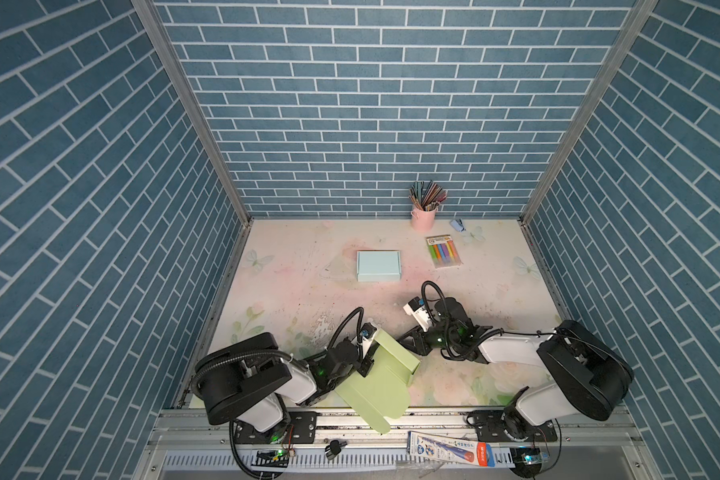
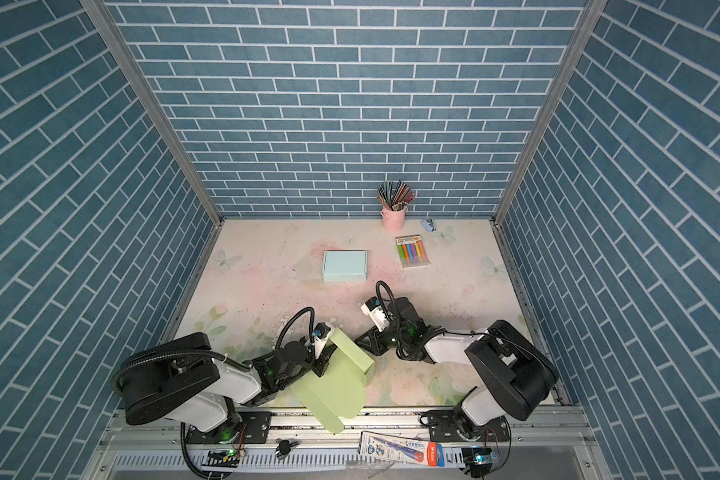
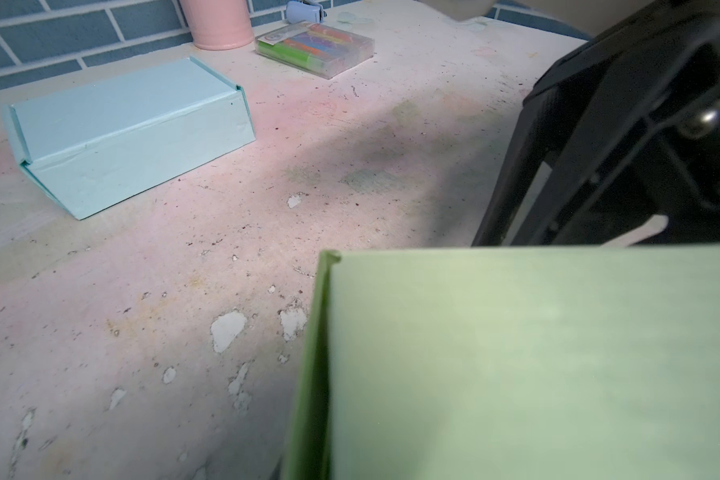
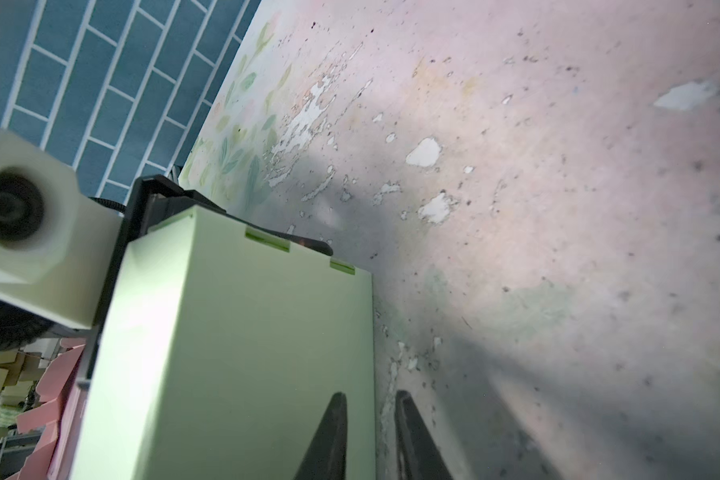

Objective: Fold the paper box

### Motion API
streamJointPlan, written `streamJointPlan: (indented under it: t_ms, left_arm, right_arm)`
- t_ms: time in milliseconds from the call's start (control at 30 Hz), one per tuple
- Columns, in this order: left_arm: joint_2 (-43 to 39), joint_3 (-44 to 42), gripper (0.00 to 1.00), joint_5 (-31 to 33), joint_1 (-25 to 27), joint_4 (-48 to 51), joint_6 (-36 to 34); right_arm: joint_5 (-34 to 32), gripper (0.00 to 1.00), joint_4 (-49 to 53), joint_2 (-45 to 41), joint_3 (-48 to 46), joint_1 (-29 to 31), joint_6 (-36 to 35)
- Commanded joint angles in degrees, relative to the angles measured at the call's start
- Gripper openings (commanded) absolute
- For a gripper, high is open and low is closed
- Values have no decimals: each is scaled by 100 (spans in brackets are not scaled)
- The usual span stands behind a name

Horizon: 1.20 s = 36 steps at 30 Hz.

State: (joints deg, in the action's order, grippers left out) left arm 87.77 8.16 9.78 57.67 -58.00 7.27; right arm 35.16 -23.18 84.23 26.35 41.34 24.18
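Observation:
The green paper box (image 1: 385, 374) is half folded and tilted up near the table's front edge, and its long lid flap (image 1: 377, 415) hangs over the front rail. My left gripper (image 1: 370, 355) is against the box's left side. Green card (image 3: 516, 353) covers the lower right of the left wrist view and hides its fingers. My right gripper (image 4: 373, 415) comes in from the right. Its two fingertips (image 4: 333, 424) stand close together on either side of the box's wall edge (image 4: 371, 332). In both top views the right gripper (image 2: 364, 343) meets the box's upper right edge.
A folded light blue box (image 1: 378, 266) lies mid-table. A pink cup of pencils (image 1: 424, 216), a pack of coloured markers (image 1: 444, 251) and a small blue stapler (image 1: 458, 225) sit at the back right. A pencil packet (image 1: 449, 449) and keys (image 1: 335, 446) lie on the front rail.

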Motion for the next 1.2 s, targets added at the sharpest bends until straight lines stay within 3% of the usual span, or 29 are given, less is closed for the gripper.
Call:
streamJointPlan:
  t_ms: [0, 233, 333, 433, 500, 600, 767, 1167]
  left_arm:
    - [106, -8, 31, -42, -17, -115, 49]
    - [-80, -50, 33, -38, -5, 30, 105]
    - [-225, -104, 39, 7, 16, 195, 193]
    - [-487, 2, 44, 376, 68, 889, 458]
    - [-743, 100, 44, 844, 87, 1628, 1028]
    - [-1144, 200, 45, 836, 103, 2476, 1689]
    - [-2053, 247, 58, 472, 144, 3436, 2112]
    - [-3620, 451, 63, 407, 139, 5363, 2520]
  right_arm:
    - [6, 26, 328, -403, -4, -123, -17]
    - [-599, 40, 1772, -1306, 418, -205, -629]
    - [-834, 51, 2280, -1718, 627, -167, -810]
    - [-1103, 65, 2666, -2076, 844, 69, -942]
    - [-1356, 71, 2828, -2193, 973, 357, -993]
    - [-1615, 78, 3117, -2112, 1201, 763, -1095]
    - [-2097, 84, 3400, -1658, 1490, 1306, -1287]
    - [-2795, 80, 3613, -710, 1997, 1762, -1513]
